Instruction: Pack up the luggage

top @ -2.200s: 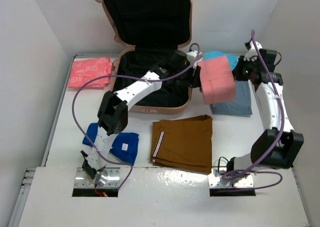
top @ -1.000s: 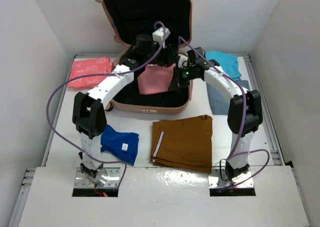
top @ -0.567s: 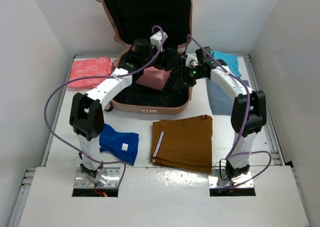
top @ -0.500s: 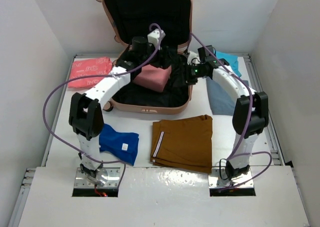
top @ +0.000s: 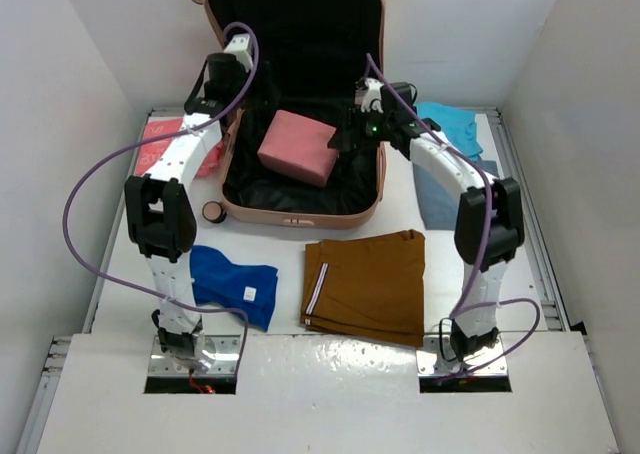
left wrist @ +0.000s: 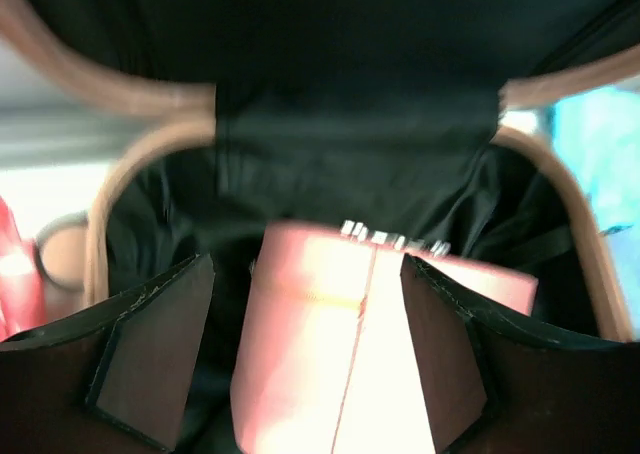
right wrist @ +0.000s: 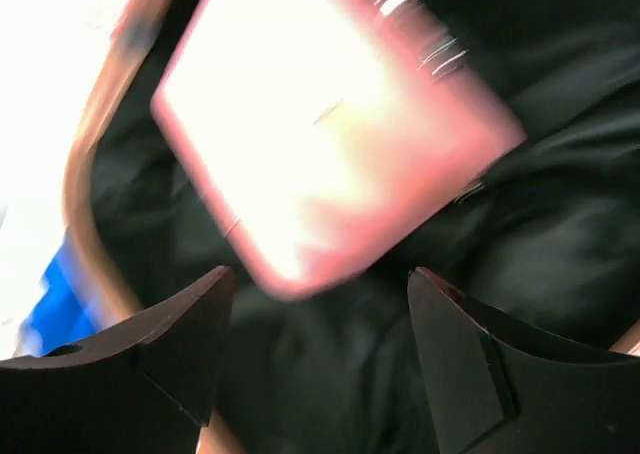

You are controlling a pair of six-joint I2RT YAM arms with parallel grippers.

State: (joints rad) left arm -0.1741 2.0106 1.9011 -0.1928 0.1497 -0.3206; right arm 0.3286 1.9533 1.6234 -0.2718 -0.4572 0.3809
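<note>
Soft rectangular pouch (top: pixel 297 147) lies on the hard-shell luggage's (top: pixel 300 215) black lining (top: pixel 255 184); left gripper (left wrist: pixel 305 274) and right gripper (right wrist: pixel 320 274) gape, empty.

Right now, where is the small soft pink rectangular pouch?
Top view, back centre: the pouch lies inside the open salmon-pink hard-shell suitcase, on its black lining.

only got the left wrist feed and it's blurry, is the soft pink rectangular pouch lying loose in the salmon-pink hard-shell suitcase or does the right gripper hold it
observer: loose; the right gripper stands open beside the soft pink rectangular pouch, nothing between its fingers.
operator: anything in front of the case
observer: a folded brown garment lies on the white table before the salmon-pink hard-shell suitcase.
operator: more
observer: a crumpled blue garment left of it.
</note>
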